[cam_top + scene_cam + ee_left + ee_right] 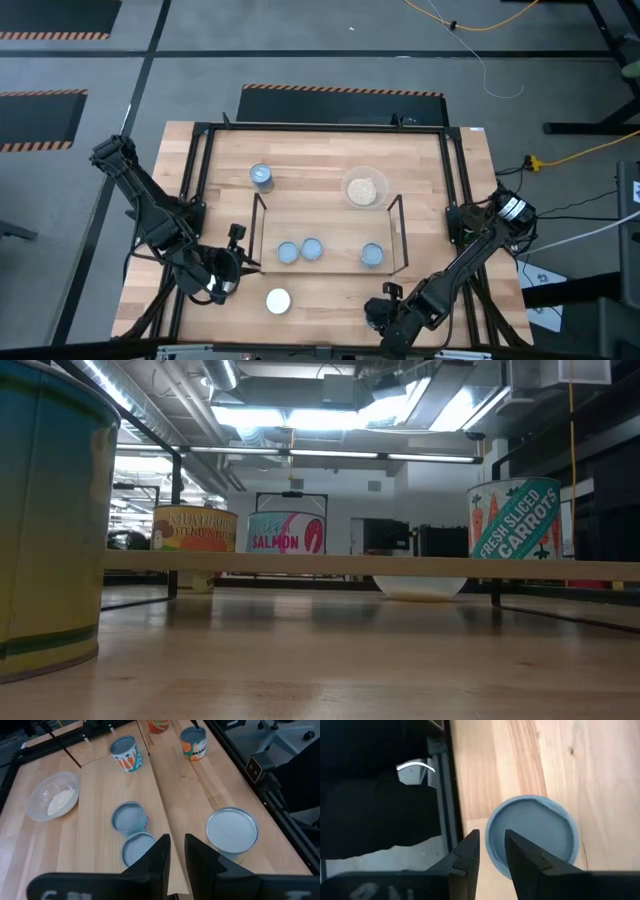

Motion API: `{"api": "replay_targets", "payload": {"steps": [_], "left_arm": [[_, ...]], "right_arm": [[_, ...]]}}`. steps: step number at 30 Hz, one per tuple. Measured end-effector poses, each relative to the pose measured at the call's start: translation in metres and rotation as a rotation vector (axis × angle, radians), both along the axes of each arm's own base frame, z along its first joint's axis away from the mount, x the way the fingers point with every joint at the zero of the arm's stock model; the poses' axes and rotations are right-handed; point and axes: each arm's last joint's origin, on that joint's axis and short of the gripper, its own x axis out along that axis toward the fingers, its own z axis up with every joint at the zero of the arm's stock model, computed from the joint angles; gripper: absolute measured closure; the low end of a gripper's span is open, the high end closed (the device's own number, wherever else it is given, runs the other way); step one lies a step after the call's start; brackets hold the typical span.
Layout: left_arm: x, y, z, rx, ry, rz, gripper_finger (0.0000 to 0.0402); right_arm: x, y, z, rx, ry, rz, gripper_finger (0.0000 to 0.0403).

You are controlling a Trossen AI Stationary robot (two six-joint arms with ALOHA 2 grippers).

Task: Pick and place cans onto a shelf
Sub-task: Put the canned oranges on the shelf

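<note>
From above we are seeing the wooden table (pixel 330 150) carrying the black wire shelf (pixel 399 235) near its front middle. Three cans are sitting inside the shelf's outline: two touching, side by side (pixel 288 252) (pixel 311 248), and a third (pixel 372 255) toward its right end. A fourth can (pixel 262 176) is standing behind the shelf to the left, and a white-topped can (pixel 278 300) is standing in front of the shelf, near the table's front edge. A clear dish (pixel 364 188) with tan contents is resting just behind the shelf.

The left pincer (pixel 177 862) is hovering at the front left, just beside the white-topped can (pixel 232 830); its fingers (pixel 159 857) are standing a narrow gap apart and holding nothing. In its wrist view we are also seeing the two touching cans (pixel 129 817) (pixel 139 847), the carrot can (pixel 126 753) and the orange-labelled can (pixel 193 742) farther off.

The right pincer (pixel 491 855) is hanging at the table's front right edge, its fingers (pixel 470 851) slightly apart and empty, directly above another blue-topped can (pixel 535 832).

From table height we are reading labels on a salmon can (pixel 286 532), a mushroom can (pixel 194 528) and a sliced-carrots can (pixel 515 518).
</note>
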Motion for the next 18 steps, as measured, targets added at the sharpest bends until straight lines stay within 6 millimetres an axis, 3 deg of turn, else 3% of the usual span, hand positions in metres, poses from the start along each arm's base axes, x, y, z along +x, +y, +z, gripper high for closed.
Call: {"api": "replay_targets", "payload": {"steps": [6,18], "left_arm": [[0.0,0.0,0.0,0.0,0.0,0.0,0.0351],[0.0,0.0,0.0,0.0,0.0,0.0,0.0351]], "right_arm": [[0.002,0.002,-0.013,-0.021,0.031,0.008,0.0307],[0.002,0.003,-0.013,-0.018,0.032,0.009,0.0307]]}}
